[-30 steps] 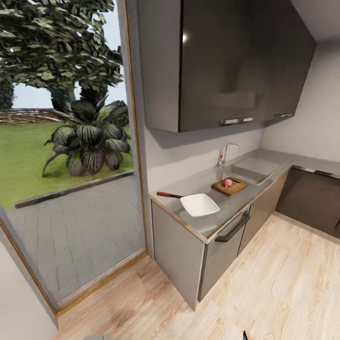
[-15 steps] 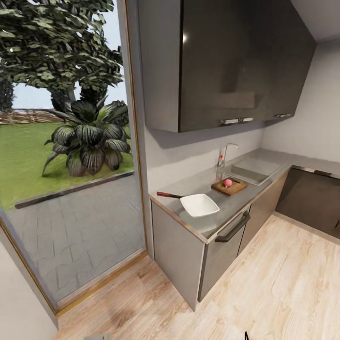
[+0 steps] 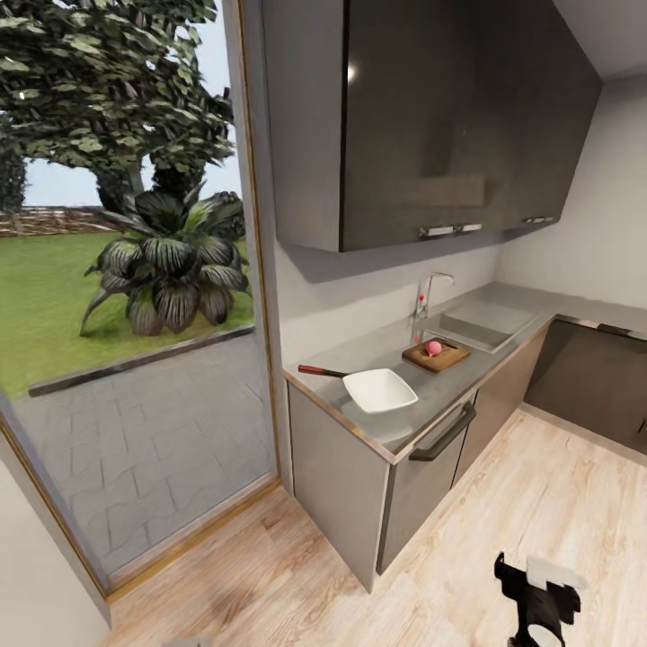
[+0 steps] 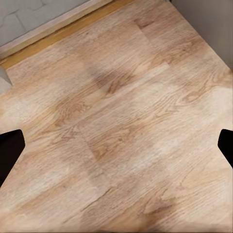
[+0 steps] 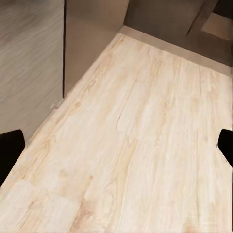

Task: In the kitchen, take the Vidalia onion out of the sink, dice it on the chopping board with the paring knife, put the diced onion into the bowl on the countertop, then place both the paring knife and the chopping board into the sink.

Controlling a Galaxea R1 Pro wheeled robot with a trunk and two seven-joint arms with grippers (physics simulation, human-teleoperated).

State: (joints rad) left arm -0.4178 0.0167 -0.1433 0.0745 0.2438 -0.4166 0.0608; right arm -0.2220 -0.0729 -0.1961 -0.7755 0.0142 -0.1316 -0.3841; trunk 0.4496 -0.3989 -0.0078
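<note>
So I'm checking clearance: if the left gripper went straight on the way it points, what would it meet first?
Most likely the wood floor; nothing lies between the open left gripper and the planks, though depth is unclear.

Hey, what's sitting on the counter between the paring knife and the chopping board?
In the head view, the white bowl lies on the countertop between the paring knife and the chopping board.

Garden outside the glass door
At far left, a broad-leaved plant (image 3: 171, 261) stands before a tree (image 3: 108, 99), beyond grey paving (image 3: 135, 431).
</note>
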